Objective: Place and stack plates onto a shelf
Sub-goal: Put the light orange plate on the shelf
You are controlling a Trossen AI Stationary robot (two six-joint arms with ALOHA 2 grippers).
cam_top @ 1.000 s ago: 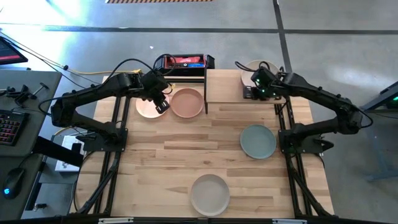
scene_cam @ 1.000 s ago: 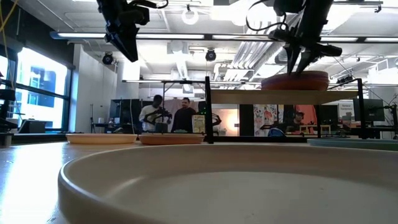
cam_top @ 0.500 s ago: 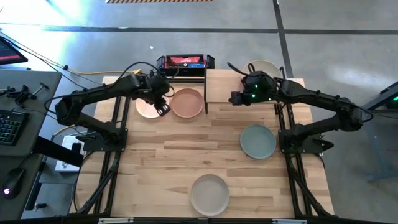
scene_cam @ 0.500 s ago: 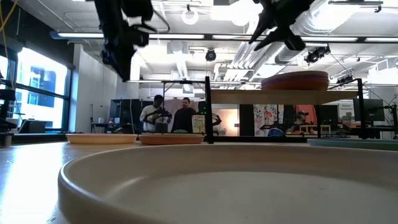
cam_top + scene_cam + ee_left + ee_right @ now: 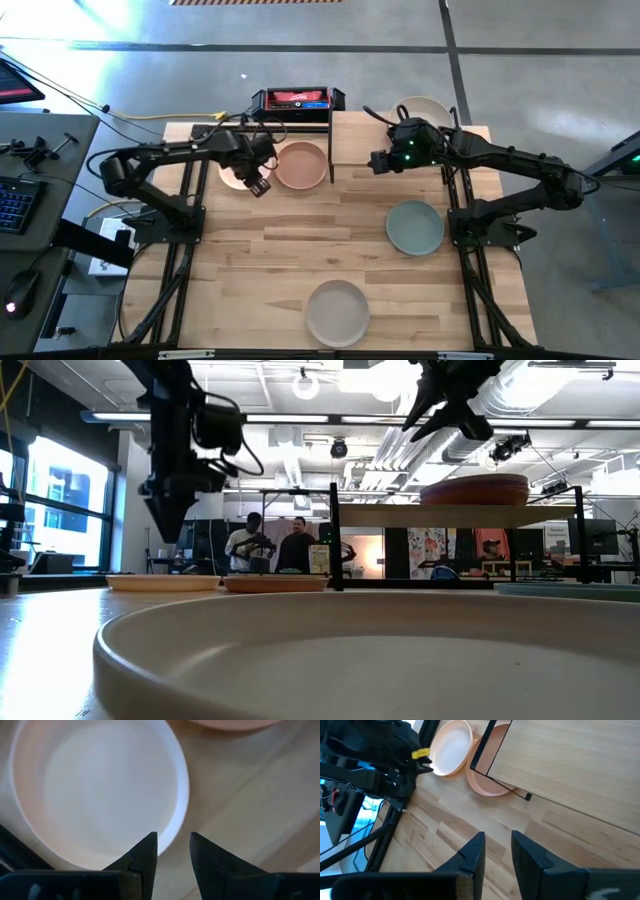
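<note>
My left gripper (image 5: pixel 258 186) is open and hovers over the near right rim of a pale peach plate (image 5: pixel 232 176) that lies flat on the table. In the left wrist view its fingers (image 5: pixel 172 851) stand on either side of that rim (image 5: pixel 176 827), above it. An orange-peach plate (image 5: pixel 301 165) lies beside it, just left of the shelf (image 5: pixel 378 138). My right gripper (image 5: pixel 377 160) is open and raised over the shelf's near edge (image 5: pixel 560 805). A stack of plates (image 5: pixel 473 490) rests on the shelf's far right end (image 5: pixel 425 106).
A sage green plate (image 5: pixel 415 227) lies right of the middle and an off-white plate (image 5: pixel 337 312) near the table's near edge. A black-and-red box (image 5: pixel 297 99) sits at the far edge. Two people (image 5: pixel 270 545) stand in the room beyond.
My left gripper has come down and a little toward the near edge, over the pale peach plate's rim. My right gripper has risen off the stack on the shelf and swung toward the table's left, then stayed still.
</note>
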